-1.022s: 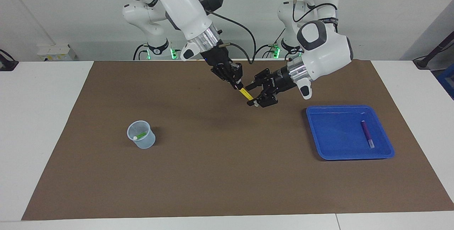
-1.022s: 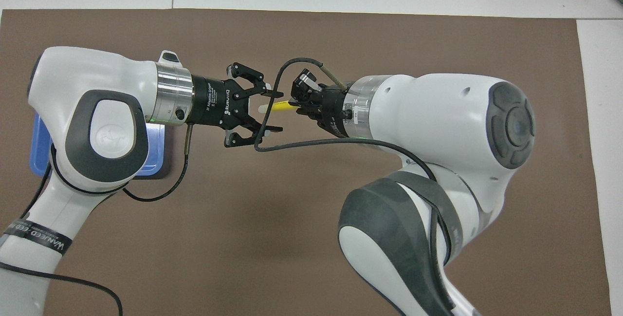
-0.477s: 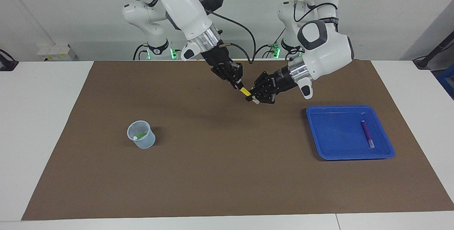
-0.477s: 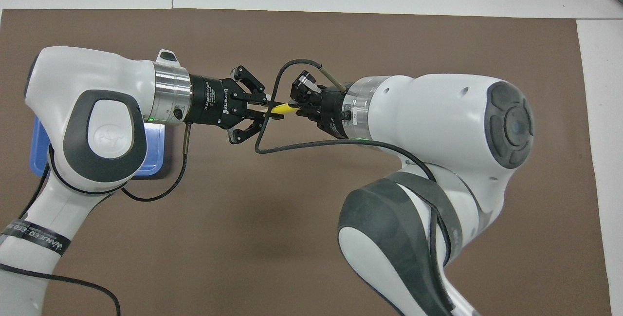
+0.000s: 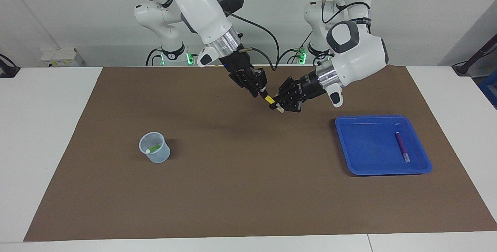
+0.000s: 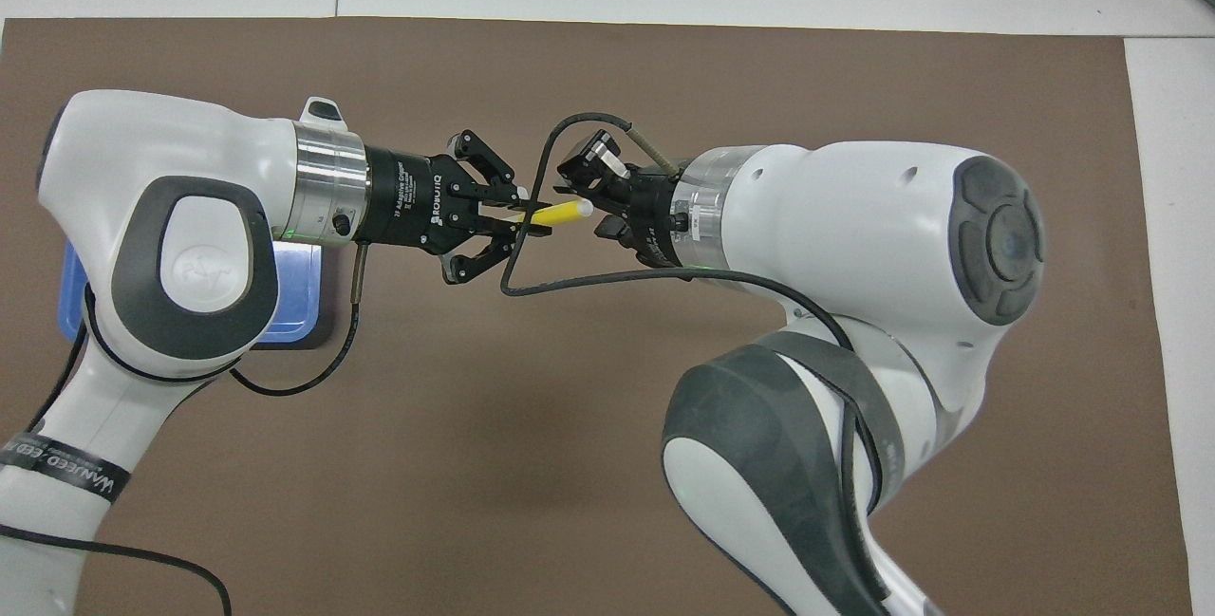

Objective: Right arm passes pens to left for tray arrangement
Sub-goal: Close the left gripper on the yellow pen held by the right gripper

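The yellow pen (image 5: pixel 269 99) (image 6: pixel 558 213) hangs in the air over the middle of the brown mat. My left gripper (image 5: pixel 276 106) (image 6: pixel 532 220) is shut on one end of it. My right gripper (image 5: pixel 261 91) (image 6: pixel 593 203) is at the pen's other, whitish end, its fingers open and spread to either side. The blue tray (image 5: pixel 369 143) (image 6: pixel 78 289) lies toward the left arm's end of the table, with the purple pen (image 5: pixel 402 147) lying in it. The green pen (image 5: pixel 154 148) stands in a small translucent cup (image 5: pixel 155 155) toward the right arm's end.
A brown mat (image 5: pixel 248 190) covers most of the white table. A black cable (image 6: pixel 532 170) loops off the right wrist beside the two grippers. A white box (image 5: pixel 62 57) sits at the table's edge near the robots.
My left gripper closed on the yellow pen's end. My right gripper, shut on the pen before, has now opened its fingers; both arms have barely shifted.
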`<state>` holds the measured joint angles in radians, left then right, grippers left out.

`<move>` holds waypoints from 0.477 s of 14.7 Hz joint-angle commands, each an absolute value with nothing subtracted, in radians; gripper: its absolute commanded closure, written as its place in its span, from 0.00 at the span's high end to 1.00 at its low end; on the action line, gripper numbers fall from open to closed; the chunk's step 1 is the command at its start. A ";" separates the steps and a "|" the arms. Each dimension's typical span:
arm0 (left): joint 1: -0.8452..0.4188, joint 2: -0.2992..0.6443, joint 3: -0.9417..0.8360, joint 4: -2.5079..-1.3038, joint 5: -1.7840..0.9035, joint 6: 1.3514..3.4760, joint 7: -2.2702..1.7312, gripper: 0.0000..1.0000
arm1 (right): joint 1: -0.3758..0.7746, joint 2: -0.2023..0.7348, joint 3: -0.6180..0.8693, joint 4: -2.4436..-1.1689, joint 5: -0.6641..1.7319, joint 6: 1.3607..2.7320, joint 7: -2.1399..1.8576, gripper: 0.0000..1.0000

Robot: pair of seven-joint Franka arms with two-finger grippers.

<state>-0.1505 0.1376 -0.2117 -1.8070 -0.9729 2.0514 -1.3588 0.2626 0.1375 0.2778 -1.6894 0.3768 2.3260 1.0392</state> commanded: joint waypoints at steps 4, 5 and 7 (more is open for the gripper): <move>-0.124 0.094 -0.204 -1.853 -0.777 1.956 -1.197 0.00 | 0.239 0.141 0.281 -1.684 0.380 2.326 0.997 1.00; -0.114 0.092 -0.204 -1.855 -0.737 1.944 -1.159 0.00 | 0.235 0.140 0.276 -1.684 0.380 2.312 0.945 1.00; -0.100 0.092 -0.204 -1.855 -0.665 1.911 -1.060 0.00 | 0.197 0.137 0.276 -1.686 0.379 2.248 0.820 1.00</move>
<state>-0.1230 0.1317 -0.2049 -1.8179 -0.7261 1.9482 -1.1479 0.2368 0.1379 0.2724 -1.6891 0.3745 2.2997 0.9320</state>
